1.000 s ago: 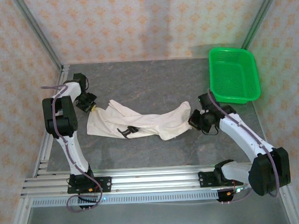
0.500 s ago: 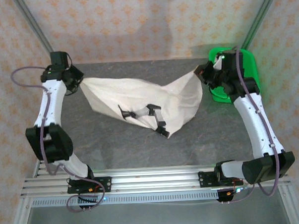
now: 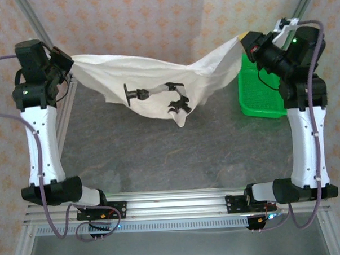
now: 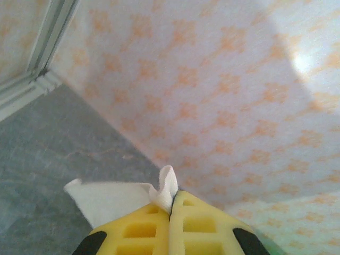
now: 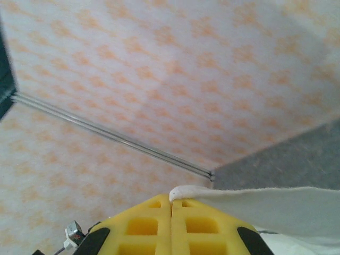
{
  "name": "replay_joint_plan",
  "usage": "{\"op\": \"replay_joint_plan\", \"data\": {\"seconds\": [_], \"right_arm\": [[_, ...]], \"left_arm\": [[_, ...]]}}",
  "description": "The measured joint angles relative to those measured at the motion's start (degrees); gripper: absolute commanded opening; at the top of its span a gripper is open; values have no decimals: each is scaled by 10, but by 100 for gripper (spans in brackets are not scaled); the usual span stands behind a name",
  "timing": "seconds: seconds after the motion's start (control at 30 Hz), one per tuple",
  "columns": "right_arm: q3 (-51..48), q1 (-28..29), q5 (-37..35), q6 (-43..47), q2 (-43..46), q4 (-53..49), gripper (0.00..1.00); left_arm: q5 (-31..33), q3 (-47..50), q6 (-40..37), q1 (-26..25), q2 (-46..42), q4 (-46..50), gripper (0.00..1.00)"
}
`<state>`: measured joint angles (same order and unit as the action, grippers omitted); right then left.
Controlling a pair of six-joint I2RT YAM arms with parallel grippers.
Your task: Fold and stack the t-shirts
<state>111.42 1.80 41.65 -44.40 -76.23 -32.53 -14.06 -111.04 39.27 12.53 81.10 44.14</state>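
The off-white t-shirt hangs stretched in the air between both arms, high above the table, with black printed shapes showing near its sagging middle. My left gripper is shut on its left corner; in the left wrist view a pinch of white cloth sticks out between the closed yellow fingers. My right gripper is shut on the right corner, and in the right wrist view the shirt's edge runs off to the right from the closed yellow fingers.
A green plastic basket stands at the back right of the grey table, partly behind the right arm. Patterned walls close in the back and sides. An aluminium rail runs along the near edge.
Both arms have risen and swung outward, lifting the t-shirt off the table and pulling it from a crumpled heap into a wide hanging span.
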Motion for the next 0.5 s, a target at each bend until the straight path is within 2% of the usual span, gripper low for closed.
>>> {"op": "replay_joint_plan", "data": {"seconds": [0.27,0.5], "right_arm": [[139,0,-4,-6,-1,-23,0],[252,-1,-9,2,-11,-59,0]], "left_arm": [[13,-108,-30,0,-50,-2,0],[13,-123,-34,0,-70,-7,0]]}}
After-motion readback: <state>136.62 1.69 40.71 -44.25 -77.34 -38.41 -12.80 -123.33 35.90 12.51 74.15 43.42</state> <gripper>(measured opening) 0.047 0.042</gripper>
